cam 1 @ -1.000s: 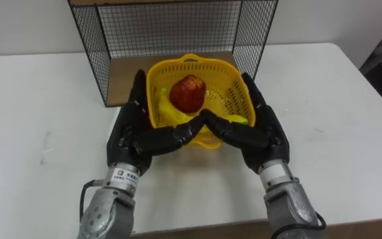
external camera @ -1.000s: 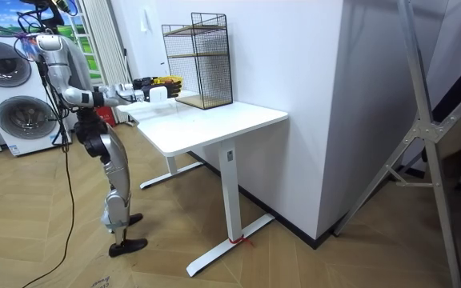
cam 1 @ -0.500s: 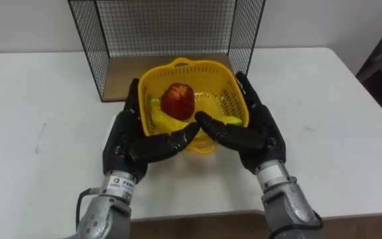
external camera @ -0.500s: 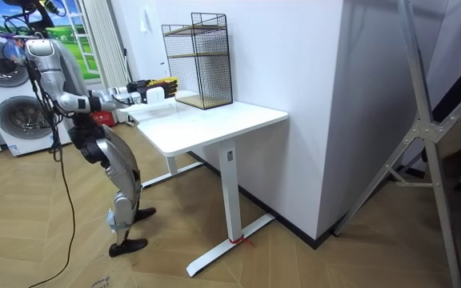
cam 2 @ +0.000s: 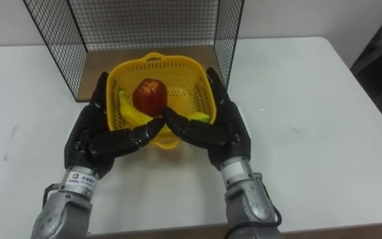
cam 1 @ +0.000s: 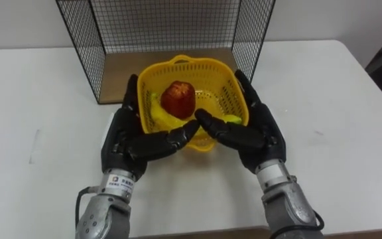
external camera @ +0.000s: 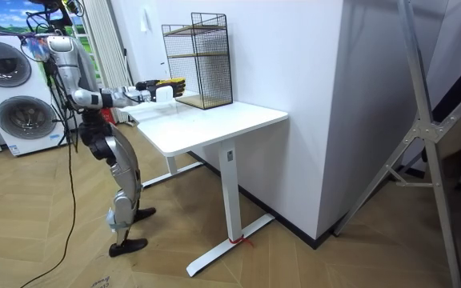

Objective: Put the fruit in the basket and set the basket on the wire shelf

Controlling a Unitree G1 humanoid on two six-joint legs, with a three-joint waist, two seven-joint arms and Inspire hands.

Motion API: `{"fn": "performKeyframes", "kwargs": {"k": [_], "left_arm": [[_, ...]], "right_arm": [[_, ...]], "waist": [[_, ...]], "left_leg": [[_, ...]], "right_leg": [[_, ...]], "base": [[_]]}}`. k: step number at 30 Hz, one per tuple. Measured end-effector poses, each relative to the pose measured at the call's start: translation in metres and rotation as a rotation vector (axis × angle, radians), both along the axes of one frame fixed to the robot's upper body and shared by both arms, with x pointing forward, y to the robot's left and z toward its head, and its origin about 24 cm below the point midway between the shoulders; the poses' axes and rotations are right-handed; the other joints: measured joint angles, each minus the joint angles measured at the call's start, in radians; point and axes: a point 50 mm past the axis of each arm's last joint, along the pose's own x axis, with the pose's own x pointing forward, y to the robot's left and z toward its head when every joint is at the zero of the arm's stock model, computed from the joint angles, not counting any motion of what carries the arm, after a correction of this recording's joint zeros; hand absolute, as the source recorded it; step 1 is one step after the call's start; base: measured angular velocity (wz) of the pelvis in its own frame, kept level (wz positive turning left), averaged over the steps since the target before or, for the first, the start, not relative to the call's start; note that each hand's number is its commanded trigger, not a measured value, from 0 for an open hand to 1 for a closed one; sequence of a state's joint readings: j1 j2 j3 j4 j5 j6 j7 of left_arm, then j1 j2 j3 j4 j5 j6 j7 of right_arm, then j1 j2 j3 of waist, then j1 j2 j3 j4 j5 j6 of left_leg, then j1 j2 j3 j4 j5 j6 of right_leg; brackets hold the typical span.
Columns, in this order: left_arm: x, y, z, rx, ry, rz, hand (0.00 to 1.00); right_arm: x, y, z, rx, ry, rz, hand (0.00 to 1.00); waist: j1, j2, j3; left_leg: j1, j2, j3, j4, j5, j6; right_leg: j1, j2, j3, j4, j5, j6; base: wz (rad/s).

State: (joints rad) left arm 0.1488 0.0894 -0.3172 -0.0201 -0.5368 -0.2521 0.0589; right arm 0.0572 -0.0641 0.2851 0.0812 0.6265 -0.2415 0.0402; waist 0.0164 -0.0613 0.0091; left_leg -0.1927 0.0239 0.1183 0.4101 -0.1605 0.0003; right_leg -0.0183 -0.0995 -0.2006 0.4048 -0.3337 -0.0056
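Observation:
A yellow plastic basket (cam 1: pixel 192 64) sits between my two hands at the mouth of the black wire shelf (cam 1: pixel 164 26). Inside it lie a red apple (cam 1: pixel 177 98), a banana (cam 1: pixel 161 120) and a small yellow-green fruit (cam 1: pixel 234 120). My left hand (cam 1: pixel 126 139) lies flat along the basket's left wall, and my right hand (cam 1: pixel 262 136) along its right wall. Both keep their fingers straight, and the thumbs meet across the near rim. The basket's far rim reaches the shelf's wooden bottom board (cam 1: pixel 121 73). Whether the basket rests on the table is unclear.
The shelf stands at the back of a white table (cam 1: pixel 38 126), with a second wooden level (external camera: pixel 184 30) higher up. In the room view the robot stands at the table's end on the room view's left, with washing machines (external camera: pixel 10 96) behind it.
The robot swayed back, then straightened, and one foot stepped nearer the table. The view shifted slightly. Both hands still carry the basket at the shelf's mouth.

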Motion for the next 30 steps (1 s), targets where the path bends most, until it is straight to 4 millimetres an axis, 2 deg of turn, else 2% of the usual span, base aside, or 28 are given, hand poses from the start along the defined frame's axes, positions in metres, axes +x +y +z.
{"fn": "performKeyframes", "kwargs": {"k": [8,10,13,15,16,17,18,19,20,21,22,23,24,25,26,27,28,29,30], "left_arm": [[0.0002,0.0003,0.0010,-0.002,-0.010,0.004,0.00],[0.0003,0.0001,0.0012,-0.003,-0.010,0.004,0.00],[0.0010,-0.0005,0.0021,-0.002,-0.017,-0.003,0.00],[0.0024,-0.0011,0.0036,-0.007,-0.024,-0.006,0.00],[0.0025,-0.0012,0.0037,-0.008,-0.024,-0.007,0.00],[0.0025,-0.0014,0.0037,-0.008,-0.024,-0.007,0.00],[0.0028,-0.0019,0.0040,-0.009,-0.025,-0.007,0.00],[0.0031,-0.0020,0.0043,-0.009,-0.027,-0.007,0.00],[0.0031,-0.0021,0.0043,-0.010,-0.026,-0.006,0.00],[0.0032,-0.0022,0.0045,-0.010,-0.025,-0.004,0.00],[0.0035,-0.0022,0.0047,-0.009,-0.027,-0.003,0.00],[0.0042,-0.0023,0.0055,-0.008,-0.031,-0.003,0.00],[0.0051,-0.0023,0.0063,-0.009,-0.034,-0.002,0.00],[0.0071,-0.0021,0.0077,-0.008,-0.040,-0.001,0.00],[0.0082,-0.0012,0.0084,-0.003,-0.043,0.000,0.00],[0.0081,-0.0014,0.0084,0.000,-0.044,-0.001,0.00],[0.0082,-0.0016,0.0086,0.001,-0.045,-0.002,0.00],[0.0081,-0.0030,0.0073,0.002,-0.038,-0.005,0.00],[0.0081,-0.0026,0.0070,0.005,-0.037,-0.006,0.00]], "right_arm": [[0.0002,0.0002,0.0027,0.004,-0.009,-0.004,0.00],[0.0003,0.0000,0.0028,0.001,-0.010,-0.004,0.00],[0.0004,-0.0016,0.0035,-0.015,-0.016,-0.004,0.00],[0.0008,-0.0020,0.0051,-0.020,-0.023,0.000,0.00],[0.0007,-0.0024,0.0049,-0.020,-0.022,0.000,0.00],[0.0007,-0.0026,0.0049,-0.020,-0.022,0.000,0.00],[0.0007,-0.0028,0.0054,-0.021,-0.027,-0.002,0.00],[0.0010,-0.0030,0.0061,-0.021,-0.031,-0.004,0.00],[0.0011,-0.0029,0.0064,-0.021,-0.033,-0.004,0.00],[0.0011,-0.0031,0.0065,-0.021,-0.034,-0.005,0.00],[0.0011,-0.0042,0.0064,-0.023,-0.034,-0.008,0.00],[0.0014,-0.0050,0.0067,-0.031,-0.037,-0.007,0.00],[0.0015,-0.0045,0.0069,-0.033,-0.039,-0.005,0.00],[0.0016,-0.0044,0.0071,-0.032,-0.040,-0.006,0.00],[0.0026,-0.0051,0.0079,-0.032,-0.043,-0.010,0.00],[0.0030,-0.0053,0.0084,-0.038,-0.046,-0.011,0.00],[0.0033,-0.0051,0.0087,-0.042,-0.048,-0.009,0.00],[0.0044,-0.0050,0.0096,-0.053,-0.051,-0.004,0.00],[0.0054,-0.0050,0.0101,-0.059,-0.051,0.000,0.00]], "waist": [[0.014,-0.003,0.0048],[0.011,-0.004,0.0057],[0.008,-0.003,0.0057],[0.008,-0.003,0.0058],[0.004,-0.003,0.0061],[-0.008,-0.007,0.0085],[-0.017,-0.010,0.0102],[-0.018,-0.009,0.0103],[-0.016,0.001,0.0148],[-0.015,0.009,0.0170],[-0.023,0.027,0.0197],[-0.029,0.035,0.0203],[-0.029,0.040,0.0235],[-0.033,0.046,0.0268],[-0.033,0.044,0.0262],[-0.037,0.043,0.0251],[-0.037,0.040,0.0236],[-0.035,0.047,0.0206],[-0.035,0.052,0.0184]], "left_leg": [[0.007,-0.010,-0.003,-0.001,-0.018,0.000],[0.007,-0.019,-0.001,0.000,-0.022,0.003],[0.004,-0.040,0.007,0.013,-0.041,0.022],[0.009,-0.060,0.023,0.030,-0.075,0.044],[0.012,-0.064,0.022,0.033,-0.083,0.051],[0.020,-0.085,0.020,0.047,-0.102,0.065],[0.034,-0.102,0.016,0.065,-0.122,0.080],[0.040,-0.106,0.014,0.075,-0.133,0.086],[0.054,-0.106,0.014,0.084,-0.149,0.097],[0.063,-0.105,0.010,0.084,-0.154,0.103],[0.084,-0.103,-0.006,0.080,-0.161,0.112],[0.100,-0.100,-0.015,0.070,-0.162,0.117],[0.103,-0.097,-0.016,0.068,-0.163,0.120],[0.104,-0.091,-0.017,0.068,-0.164,0.123],[0.105,-0.092,-0.013,0.066,-0.165,0.124],[0.107,-0.095,-0.009,0.066,-0.165,0.125],[0.108,-0.100,-0.006,0.066,-0.165,0.124],[0.118,-0.102,-0.005,0.057,-0.165,0.124],[0.121,-0.099,-0.006,0.050,-0.165,0.124]], "right_leg": [[0.018,-0.007,-0.001,-0.025,-0.005,0.011],[0.017,-0.014,-0.001,-0.019,-0.013,0.017],[0.007,-0.043,0.001,0.016,-0.032,0.035],[-0.016,-0.083,0.009,0.113,-0.054,0.059],[-0.032,-0.095,0.009,0.168,-0.055,0.061],[-0.072,-0.127,0.013,0.299,-0.049,0.068],[-0.109,-0.152,0.034,0.409,-0.020,0.070],[-0.129,-0.160,0.048,0.460,0.004,0.067],[-0.169,-0.160,0.075,0.547,0.076,0.053],[-0.183,-0.160,0.083,0.578,0.118,0.053],[-0.207,-0.153,0.087,0.612,0.158,0.056],[-0.211,-0.129,0.088,0.580,0.099,0.064],[-0.212,-0.113,0.088,0.545,0.067,0.065],[-0.212,-0.080,0.085,0.446,0.032,0.060],[-0.212,-0.054,0.081,0.335,0.022,0.055],[-0.207,-0.025,0.085,0.237,0.034,0.045],[-0.204,-0.012,0.090,0.193,0.061,0.043],[-0.193,-0.003,0.088,0.160,0.064,0.029],[-0.185,0.002,0.090,0.145,0.069,0.028]], "base": [[0.01],[0.04],[0.02],[0.00],[0.15],[0.27],[0.26],[0.10],[0.00],[0.05],[0.13],[0.16],[0.15],[0.13],[0.13],[0.06],[-0.05],[-0.15],[-0.22]]}}
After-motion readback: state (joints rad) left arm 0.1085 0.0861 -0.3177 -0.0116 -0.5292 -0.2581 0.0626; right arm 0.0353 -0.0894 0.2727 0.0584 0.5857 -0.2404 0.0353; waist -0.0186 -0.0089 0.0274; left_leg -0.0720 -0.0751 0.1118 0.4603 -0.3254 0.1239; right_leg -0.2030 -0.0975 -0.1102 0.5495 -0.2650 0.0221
